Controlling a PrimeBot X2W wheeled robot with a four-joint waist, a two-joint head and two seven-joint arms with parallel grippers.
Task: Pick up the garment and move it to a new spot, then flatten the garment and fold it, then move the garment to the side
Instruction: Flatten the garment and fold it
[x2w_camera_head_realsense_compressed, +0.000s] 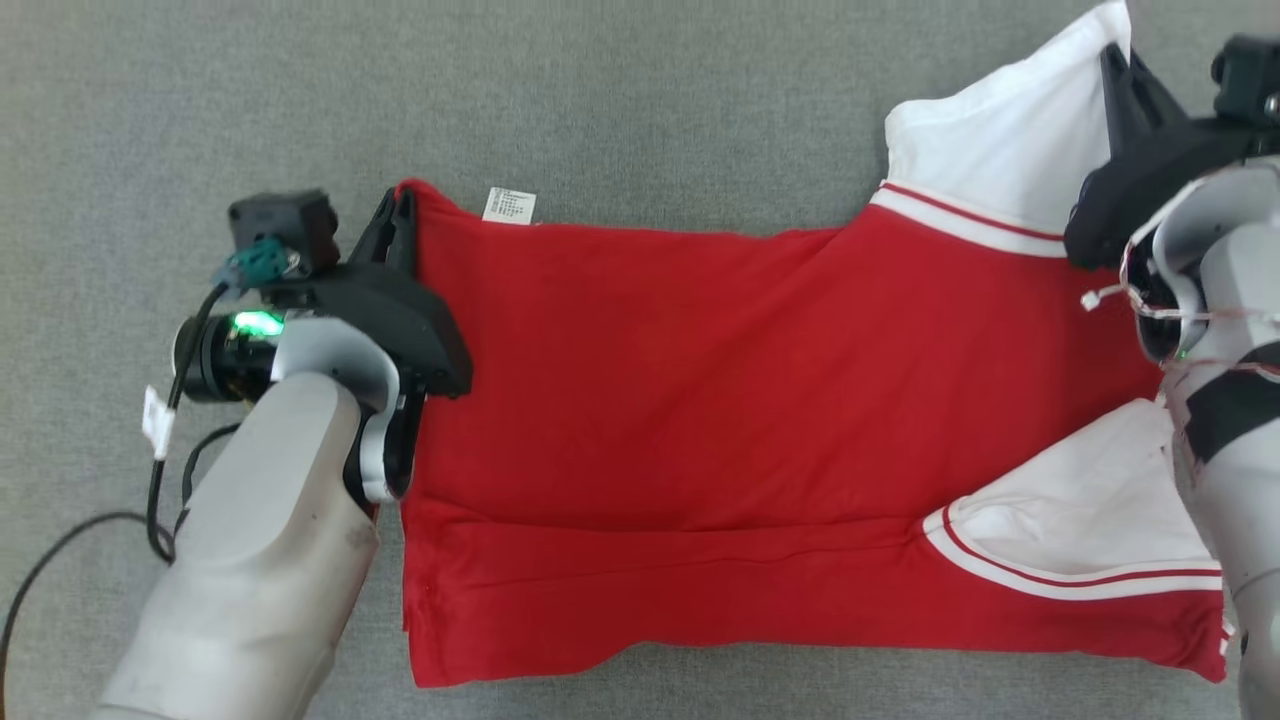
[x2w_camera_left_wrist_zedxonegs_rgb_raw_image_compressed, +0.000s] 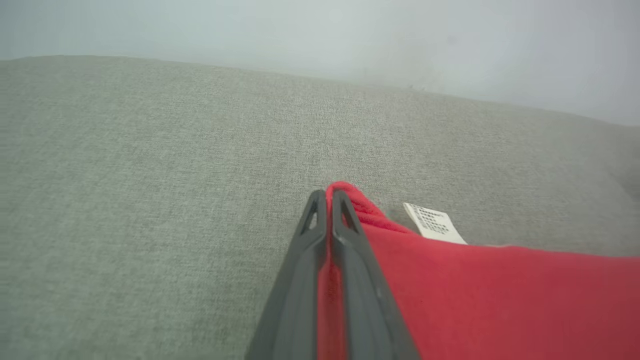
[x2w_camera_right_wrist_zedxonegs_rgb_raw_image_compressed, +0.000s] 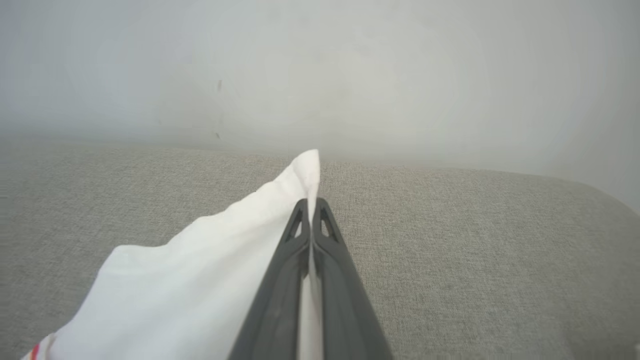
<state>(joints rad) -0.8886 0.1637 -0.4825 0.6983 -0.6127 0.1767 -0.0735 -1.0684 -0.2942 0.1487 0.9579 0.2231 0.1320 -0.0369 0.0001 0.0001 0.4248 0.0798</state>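
Left tool (x2w_camera_left_wrist_zedxonegs_rgb_raw_image_compressed: 328, 196) pinches far-left corner of garment (x2w_camera_head_realsense_compressed: 700, 380).

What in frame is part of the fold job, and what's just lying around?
Job:
- red shirt
- left claw, shut on the shirt's red corner
- right claw, shut on a white sleeve

Lying about:
- black cable by the left arm
- grey fabric surface underneath

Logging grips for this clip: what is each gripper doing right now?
Left gripper: closed on a red corner of the garment.
Right gripper: closed on its white sleeve.
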